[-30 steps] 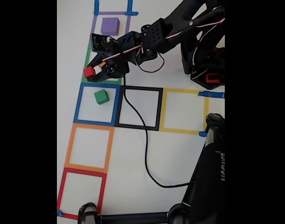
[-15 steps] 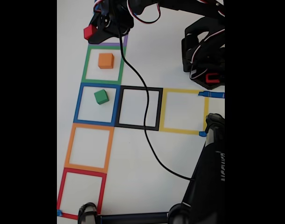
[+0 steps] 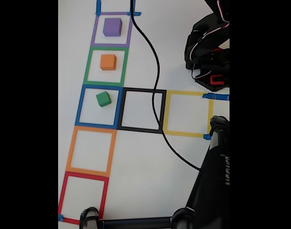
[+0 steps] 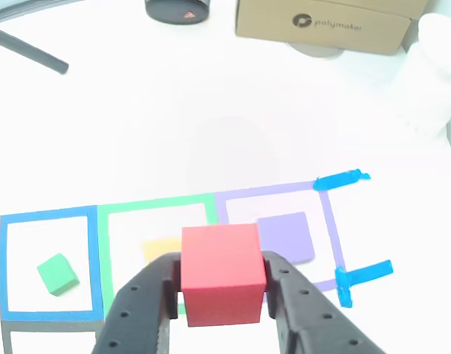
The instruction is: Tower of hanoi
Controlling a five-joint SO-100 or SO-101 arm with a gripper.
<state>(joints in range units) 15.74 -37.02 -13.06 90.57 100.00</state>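
In the other view my gripper [image 4: 223, 270] is shut on a red cube [image 4: 223, 276], held in the air above the row of taped squares. Below it, a purple cube [image 4: 288, 236] lies in the purple square and an orange cube [image 4: 159, 251] in the green square is partly hidden behind the red one. A small green cube [image 4: 57, 273] sits in the blue square. The fixed view has the purple cube [image 3: 112, 26], orange cube [image 3: 107, 62] and green cube [image 3: 103, 98] each in its own square, with the arm's base [image 3: 209, 57] at the right.
Black [image 3: 141, 110], yellow [image 3: 187, 113], orange [image 3: 90, 150] and red [image 3: 83, 195] taped squares hold nothing. A black cable [image 3: 155, 86] crosses the table. A black stand [image 3: 214, 186] fills the lower right. A cardboard box [image 4: 325, 22] and white roll [image 4: 432, 74] stand behind.
The arm carried the red cube from beside the green square upward past the purple square and out of the fixed view's top edge, uncovering the orange and purple cubes.
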